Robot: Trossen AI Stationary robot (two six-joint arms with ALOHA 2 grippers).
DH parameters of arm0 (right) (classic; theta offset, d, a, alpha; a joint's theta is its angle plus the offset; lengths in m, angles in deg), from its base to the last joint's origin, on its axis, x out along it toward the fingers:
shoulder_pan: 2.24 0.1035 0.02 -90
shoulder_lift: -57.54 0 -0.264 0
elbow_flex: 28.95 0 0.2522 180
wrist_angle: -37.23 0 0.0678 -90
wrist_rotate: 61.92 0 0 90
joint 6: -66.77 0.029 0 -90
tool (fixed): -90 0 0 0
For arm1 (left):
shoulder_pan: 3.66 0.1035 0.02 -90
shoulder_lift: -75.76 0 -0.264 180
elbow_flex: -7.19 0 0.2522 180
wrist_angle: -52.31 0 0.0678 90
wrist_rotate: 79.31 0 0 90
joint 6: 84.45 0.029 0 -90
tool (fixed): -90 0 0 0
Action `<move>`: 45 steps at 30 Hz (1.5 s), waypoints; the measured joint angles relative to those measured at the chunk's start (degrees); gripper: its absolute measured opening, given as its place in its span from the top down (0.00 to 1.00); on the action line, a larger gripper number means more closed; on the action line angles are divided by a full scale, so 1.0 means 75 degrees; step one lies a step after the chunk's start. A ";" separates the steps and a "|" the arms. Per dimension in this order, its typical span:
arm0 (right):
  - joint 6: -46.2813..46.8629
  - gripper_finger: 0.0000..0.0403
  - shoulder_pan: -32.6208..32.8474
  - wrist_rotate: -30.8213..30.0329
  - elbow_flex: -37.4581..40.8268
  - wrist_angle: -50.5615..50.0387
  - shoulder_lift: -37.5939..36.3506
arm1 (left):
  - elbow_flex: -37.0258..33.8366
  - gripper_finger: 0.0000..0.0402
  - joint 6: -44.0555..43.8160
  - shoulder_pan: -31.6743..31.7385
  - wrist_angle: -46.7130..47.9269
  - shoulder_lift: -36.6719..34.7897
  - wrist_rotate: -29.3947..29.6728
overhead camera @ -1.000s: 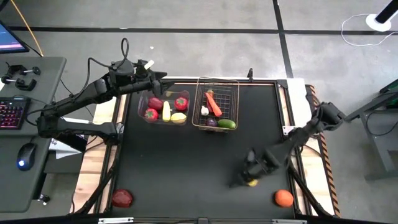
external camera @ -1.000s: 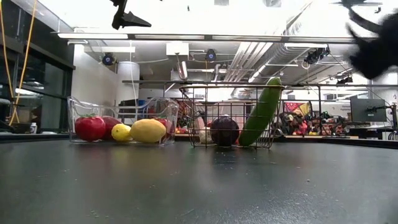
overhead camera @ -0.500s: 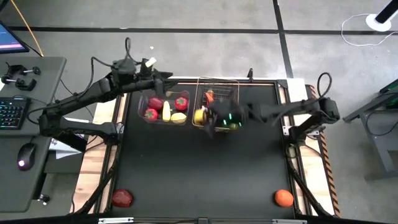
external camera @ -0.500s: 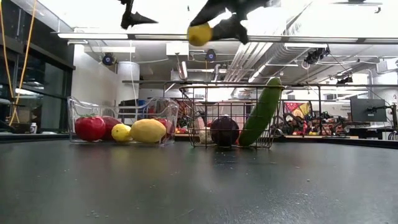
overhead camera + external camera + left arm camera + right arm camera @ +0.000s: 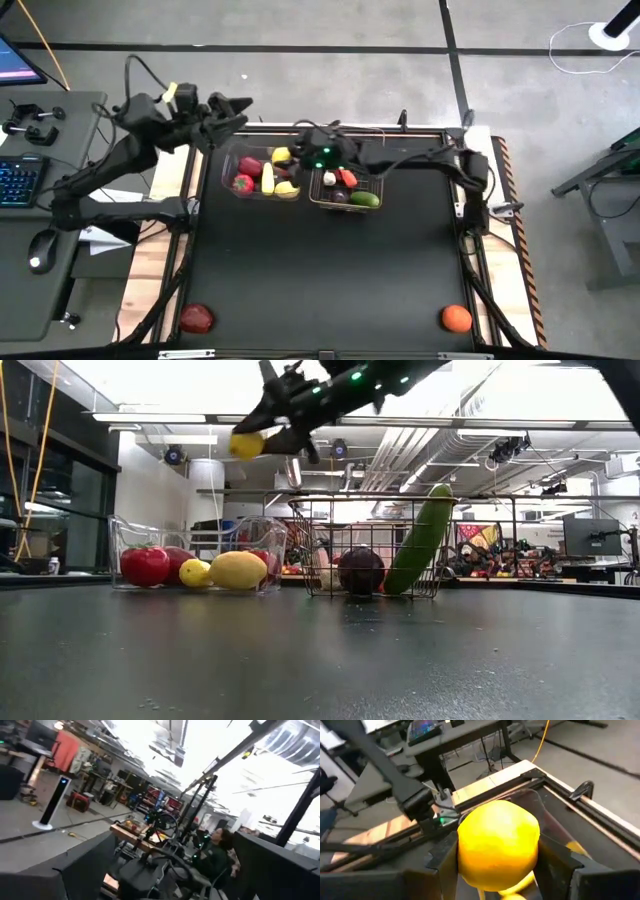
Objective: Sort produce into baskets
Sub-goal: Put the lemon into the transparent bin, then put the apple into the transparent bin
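Note:
My right gripper point(image 5: 287, 156) reaches in from the table's right side and is shut on a yellow lemon point(image 5: 497, 842), high over the clear plastic bin point(image 5: 225, 160). That bin holds red and yellow pieces point(image 5: 268, 180). Beside it the wire basket point(image 5: 382, 160) holds a carrot point(image 5: 346, 178), a cucumber point(image 5: 420, 545) leaning on its wall, an eggplant point(image 5: 361, 571) and garlic point(image 5: 329, 179). My left gripper point(image 5: 233, 110) hangs open, raised beyond the table's far left corner. My right gripper pinches the lemon by two opposite sides point(image 5: 465, 855) between its two fingers point(image 5: 555, 862). The fingers come nearly level from the table's right, slanting a little downward. The lemon point(image 5: 246, 445) is lifted clear, well above the bin's rim.
A dark red fruit point(image 5: 197, 318) lies at the near left corner of the table and an orange point(image 5: 456, 318) at the near right. The black tabletop between them and the baskets is bare. A desk with a keyboard point(image 5: 20, 180) stands left of the table.
My right gripper has swung from the table's near right, up and toward the far left, passing over the wire basket to above the clear bin, its wrist rolling on the way; the lemon went with it, lifted off the table. My left gripper has risen and tipped upward.

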 joint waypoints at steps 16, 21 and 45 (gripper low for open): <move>0.1060 0.36 -0.0493 0.0651 -0.1624 -0.0595 0.1324 | 0.0000 0.02 0.0124 -0.0005 0.1269 -0.0176 0.0225; 0.1218 0.07 -0.0561 0.0846 -0.1624 -0.0577 0.1280 | -0.0001 0.02 0.0207 -0.0005 0.1272 -0.0176 0.0219; -0.2322 0.17 -0.1463 0.0761 -0.4496 -0.6220 -0.0380 | -0.0008 0.02 -0.1077 -0.3819 0.9435 0.1316 0.0397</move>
